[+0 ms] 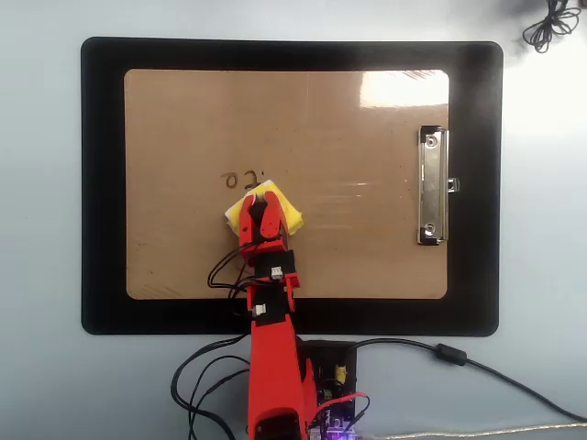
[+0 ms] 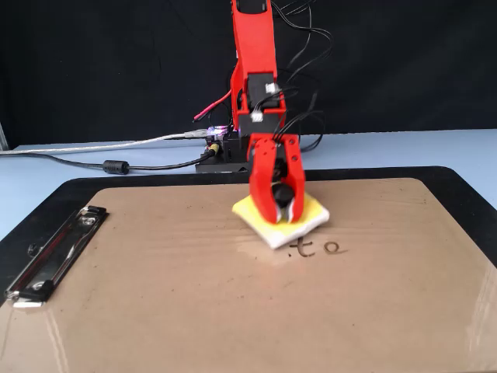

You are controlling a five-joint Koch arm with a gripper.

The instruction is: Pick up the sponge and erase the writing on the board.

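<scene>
Wiping step in hand. Gripper (image 2: 282,211) is clamped on the black knob of the sponge (image 2: 305,221), jaws either side of the knob, and the sponge sits flat on the board (image 2: 155,295), so it's pressed to the surface, not carried in air.

Landmark = the writing (image 2: 318,248). In the fixed view the sponge is just behind the writing and toward its left end, its front corner touching or covering the first marks; what reads clear is roughly "to" plus a faint stroke before it. In the overhead view the writing (image 1: 242,179) shows as a small "o", another mark and a dot, and the sponge (image 1: 278,207) lies just below and to the right of them, its upper corner at the last mark. Gripper (image 1: 255,216) comes in from the bottom edge, on the arm.

Judgement: erasing is partway, some letters appear gone on the sponge side, a few are left. Next move calls for sliding the sponge across the rest of the writing, away from the metal clip (image 1: 432,186), with downward pressure and the grip on the knob held. Risk: the sponge tilts and skips the ink.
</scene>
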